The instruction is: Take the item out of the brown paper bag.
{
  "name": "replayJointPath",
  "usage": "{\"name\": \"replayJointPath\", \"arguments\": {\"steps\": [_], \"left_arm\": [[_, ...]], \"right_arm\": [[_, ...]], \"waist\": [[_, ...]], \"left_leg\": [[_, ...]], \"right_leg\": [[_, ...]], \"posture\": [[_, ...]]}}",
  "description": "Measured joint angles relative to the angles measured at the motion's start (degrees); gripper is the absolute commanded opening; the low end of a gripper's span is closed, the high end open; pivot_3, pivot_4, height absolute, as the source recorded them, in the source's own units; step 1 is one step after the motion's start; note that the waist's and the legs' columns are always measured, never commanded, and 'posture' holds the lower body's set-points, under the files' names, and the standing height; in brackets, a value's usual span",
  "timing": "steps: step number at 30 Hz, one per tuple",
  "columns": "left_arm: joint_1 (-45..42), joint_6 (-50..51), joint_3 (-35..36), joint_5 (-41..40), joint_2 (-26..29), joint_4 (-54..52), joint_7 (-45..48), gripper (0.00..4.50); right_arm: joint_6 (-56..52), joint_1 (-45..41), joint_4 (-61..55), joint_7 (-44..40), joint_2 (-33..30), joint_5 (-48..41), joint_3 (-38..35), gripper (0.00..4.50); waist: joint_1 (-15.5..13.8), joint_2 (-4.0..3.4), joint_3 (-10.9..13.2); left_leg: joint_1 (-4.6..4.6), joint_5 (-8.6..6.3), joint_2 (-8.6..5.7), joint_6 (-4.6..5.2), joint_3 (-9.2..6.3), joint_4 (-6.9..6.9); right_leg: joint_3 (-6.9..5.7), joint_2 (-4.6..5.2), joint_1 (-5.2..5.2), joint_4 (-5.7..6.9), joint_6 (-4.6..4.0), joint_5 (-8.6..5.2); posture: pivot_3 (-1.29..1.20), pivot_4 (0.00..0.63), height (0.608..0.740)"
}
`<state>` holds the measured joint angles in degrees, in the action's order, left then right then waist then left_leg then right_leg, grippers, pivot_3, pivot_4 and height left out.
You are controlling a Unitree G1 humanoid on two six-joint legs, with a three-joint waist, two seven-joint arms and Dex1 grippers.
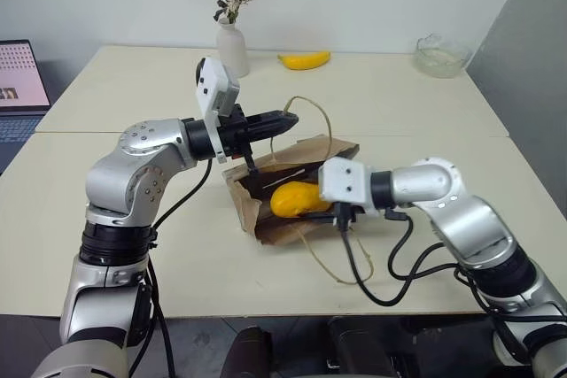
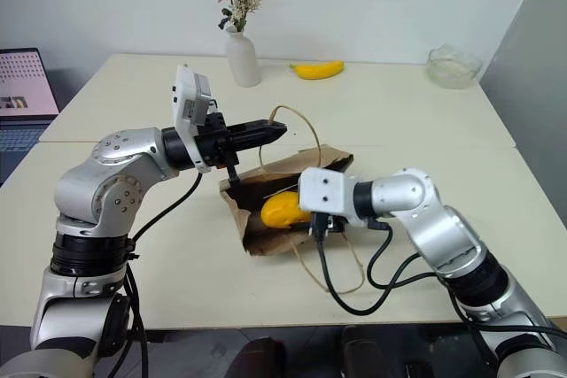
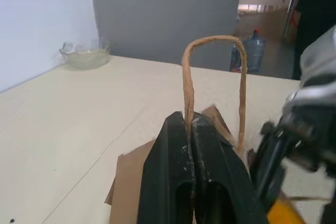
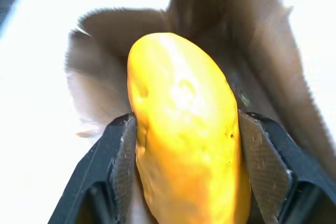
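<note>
The left claw (image 1: pixel 288 119) was pinched tight on one thin tan cord handle (image 3: pixel 187 85) of the creased brown paper bag (image 1: pixel 266 219), holding its mouth lifted above the pale desk (image 1: pixel 133 112). The right claw (image 4: pixel 184 156) had its two black fingers (image 4: pixel 113 150) clamped on either side of the plump, smooth yellow-orange fruit (image 1: pixel 297 199), which lay at the bag's open mouth, still between the paper walls. So the grasp looked done; what remained, by my judgement, was drawing the fruit fully clear of the bag.
</note>
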<state>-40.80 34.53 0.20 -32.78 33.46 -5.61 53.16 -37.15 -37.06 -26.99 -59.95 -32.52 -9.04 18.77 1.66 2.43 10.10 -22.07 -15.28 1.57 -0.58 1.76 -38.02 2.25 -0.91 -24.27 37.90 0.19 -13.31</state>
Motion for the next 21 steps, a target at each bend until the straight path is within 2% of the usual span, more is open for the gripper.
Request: {"name": "replayJointPath", "arguments": {"steps": [5,8,10,12,14,18,21], "left_arm": [[-0.5,-2.3,-0.1,2.9,-0.4,2.3,-0.4,0.00],[-0.7,-2.7,-0.1,4.1,-1.0,3.5,-0.7,0.00],[-0.8,-3.0,-0.1,4.6,-1.2,4.0,-0.7,0.00],[-0.9,-3.8,-0.1,5.0,-1.2,4.2,-0.5,0.00],[-1.2,-4.2,0.0,5.4,-1.2,4.9,-0.1,0.00],[-1.6,-4.8,0.0,6.2,-1.7,6.4,0.0,0.00],[-1.9,-4.9,-0.1,6.4,-2.0,6.4,0.1,0.00]], "right_arm": [[-9.5,0.1,-2.7,1.4,-0.3,-13.3,-14.8,2.55],[-12.1,-0.1,-1.8,4.6,-2.2,-16.5,-21.7,2.55],[-11.1,0.0,0.2,6.4,-6.0,-15.5,-24.6,2.55],[-6.7,1.9,3.0,7.2,-12.3,-10.7,-24.5,2.55],[0.9,6.4,7.4,8.4,-18.6,-3.0,-21.1,2.55],[9.3,11.0,15.5,10.7,-18.6,5.2,-14.5,2.55],[14.6,11.2,20.1,13.2,-18.2,10.5,-10.6,2.55]], "waist": [[0.0,0.00,0.0],[0.0,0.00,0.0],[0.0,0.00,0.0],[0.0,0.00,0.0],[-0.1,0.00,0.0],[0.4,-0.03,0.0],[0.4,-0.06,0.0]], "left_leg": [[0.00,0.00,0.00,0.00,0.00,0.00],[-0.01,0.00,-0.02,0.01,0.02,0.00],[-0.02,0.00,-0.04,0.01,0.04,0.02],[-0.03,-0.01,-0.03,0.02,0.04,0.06],[-0.04,-0.02,-0.04,0.04,0.07,0.10],[-0.07,-0.02,-0.02,0.04,0.18,0.09],[-0.06,-0.02,0.00,0.03,0.14,0.08]], "right_leg": [[0.00,0.02,0.01,0.00,0.00,0.00],[0.02,0.03,0.01,-0.01,0.00,0.00],[0.03,0.04,0.01,-0.04,0.00,0.00],[0.01,0.04,0.02,-0.15,0.00,0.00],[0.03,0.04,0.02,-0.22,0.01,0.00],[0.19,0.00,-0.09,-0.12,0.02,0.00],[0.15,-0.02,-0.11,-0.05,0.02,0.00]], "posture": [[0.00,0.150,0.740],[0.00,0.150,0.740],[0.00,0.150,0.740],[0.00,0.150,0.740],[0.00,0.150,0.740],[0.00,0.150,0.740],[0.00,0.150,0.740]]}}
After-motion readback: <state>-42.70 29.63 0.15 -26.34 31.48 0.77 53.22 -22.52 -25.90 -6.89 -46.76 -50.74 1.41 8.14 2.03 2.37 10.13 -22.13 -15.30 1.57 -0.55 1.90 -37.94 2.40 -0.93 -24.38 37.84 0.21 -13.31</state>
